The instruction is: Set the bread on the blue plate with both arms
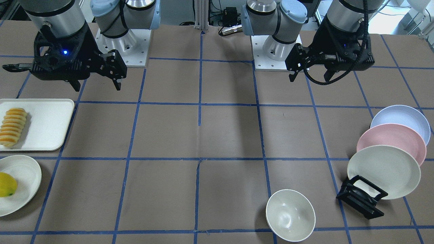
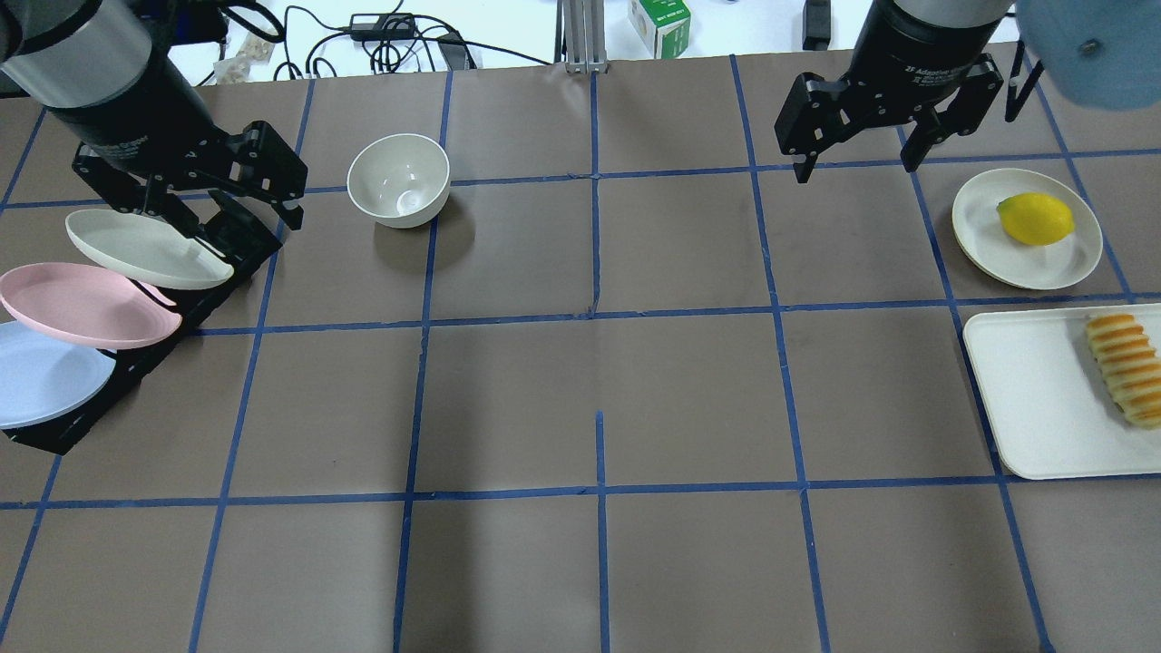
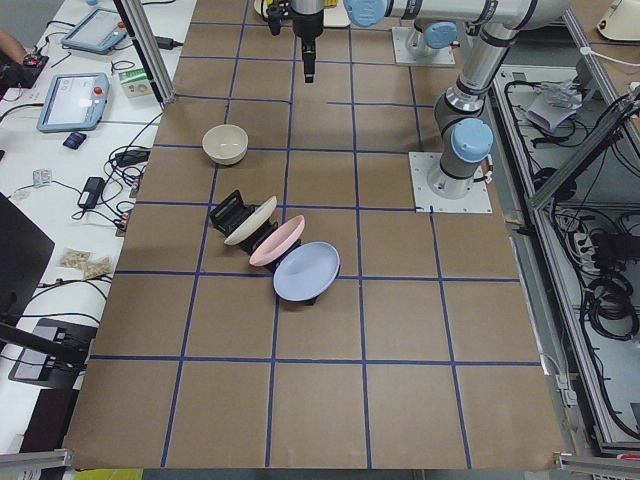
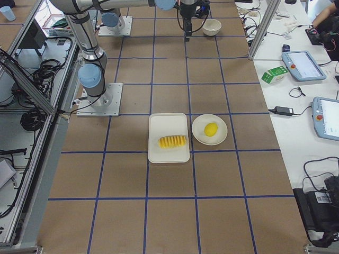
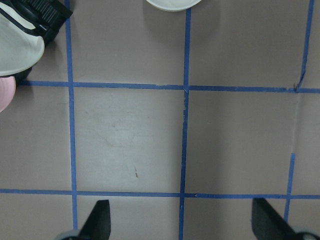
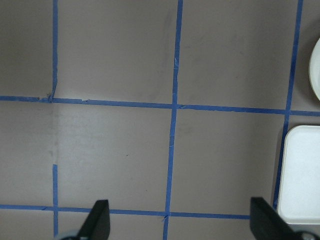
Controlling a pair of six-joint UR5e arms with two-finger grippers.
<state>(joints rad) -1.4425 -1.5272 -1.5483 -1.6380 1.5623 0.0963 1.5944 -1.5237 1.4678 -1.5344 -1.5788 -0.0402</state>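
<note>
The bread lies on a white tray at the table's end on my right side; it also shows in the overhead view. The blue plate leans in a black rack at the opposite end, behind a pink plate and a cream plate. My right gripper hangs open and empty above the table, beside the tray. My left gripper hangs open and empty near the rack. Each wrist view shows two spread fingertips over bare table.
A yellow lemon sits on a small white plate next to the tray. A white bowl stands on the far side near the rack. Blue tape lines grid the brown table.
</note>
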